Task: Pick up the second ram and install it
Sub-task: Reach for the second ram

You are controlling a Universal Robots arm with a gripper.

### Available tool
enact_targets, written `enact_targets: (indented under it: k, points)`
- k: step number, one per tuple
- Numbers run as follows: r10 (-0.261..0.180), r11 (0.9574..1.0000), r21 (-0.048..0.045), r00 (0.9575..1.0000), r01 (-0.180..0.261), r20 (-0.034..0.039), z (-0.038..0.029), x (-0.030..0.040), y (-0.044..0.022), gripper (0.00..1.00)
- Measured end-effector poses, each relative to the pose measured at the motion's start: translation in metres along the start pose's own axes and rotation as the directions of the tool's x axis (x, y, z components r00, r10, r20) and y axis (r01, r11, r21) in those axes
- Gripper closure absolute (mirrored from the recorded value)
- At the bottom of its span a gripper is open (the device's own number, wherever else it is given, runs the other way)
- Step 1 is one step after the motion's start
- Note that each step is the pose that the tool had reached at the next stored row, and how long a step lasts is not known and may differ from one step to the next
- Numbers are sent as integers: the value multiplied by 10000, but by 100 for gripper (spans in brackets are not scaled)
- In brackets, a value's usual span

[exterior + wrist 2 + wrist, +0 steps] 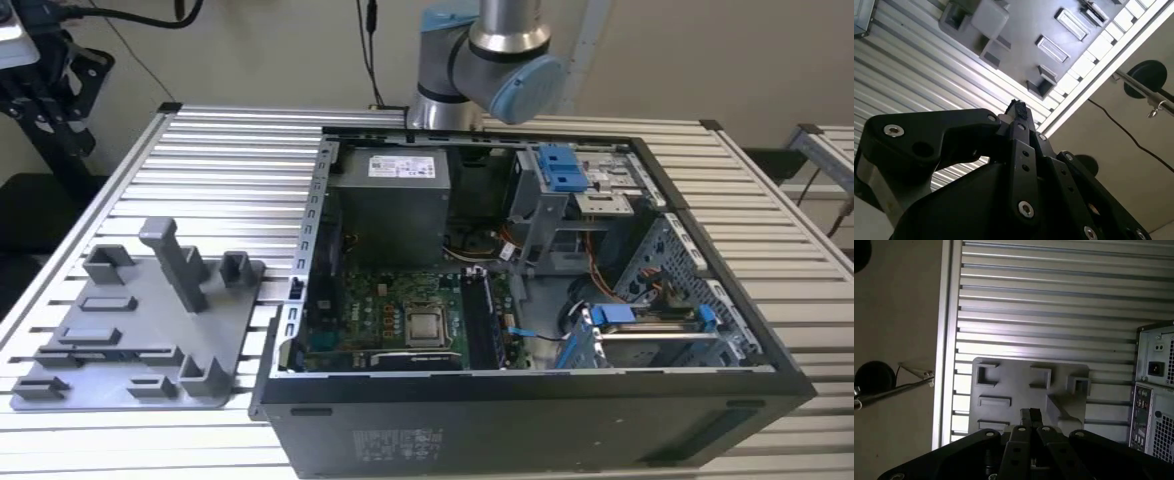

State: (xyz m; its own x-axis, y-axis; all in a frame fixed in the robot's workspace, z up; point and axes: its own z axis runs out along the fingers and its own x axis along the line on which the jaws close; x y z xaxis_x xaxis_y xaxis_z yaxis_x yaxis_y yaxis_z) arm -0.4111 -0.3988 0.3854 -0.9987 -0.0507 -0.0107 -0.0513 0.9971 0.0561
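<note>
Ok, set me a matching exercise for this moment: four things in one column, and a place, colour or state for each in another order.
Things:
1. grey tray
2. computer case
3. gripper
4. table

Descriptions:
A. silver and slatted, bearing the rest
B. shut, nothing seen between its tips
C. side open, motherboard exposed
D. lying beside the case, at the exterior view's left

Pairs: 1-D, 2-C, 3-B, 4-A
</note>
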Motion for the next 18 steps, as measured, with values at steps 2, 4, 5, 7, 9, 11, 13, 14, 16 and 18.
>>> enact_targets:
  k: [2, 4, 5, 7, 9, 11, 13, 14, 16, 18]
  points:
    - [0, 10000, -1, 10000, 0, 0, 0, 2, 0, 89]
    - [3, 10000, -1, 10000, -3, 0, 0, 4, -12, 89]
    - [6, 10000, -1, 10000, -6, 0, -1, 4, -26, 89]
    - [14, 10000, -1, 10000, -14, 1, -2, 5, -59, 89]
    - [26, 10000, -1, 10000, -26, 1, -4, 7, -95, 89]
    - [36, 10000, 0, 10000, -36, 2, -6, 9, -133, 89]
    - [46, 10000, 0, 10000, -46, 1, -8, 11, -182, 89]
    - [51, 10000, 0, 10000, -51, 1, -8, 12, -206, 89]
    - [61, 10000, 0, 10000, -61, 1, -10, 15, -255, 89]
    - [79, 10000, 1, 10000, -79, 1, -12, 17, -305, 89]
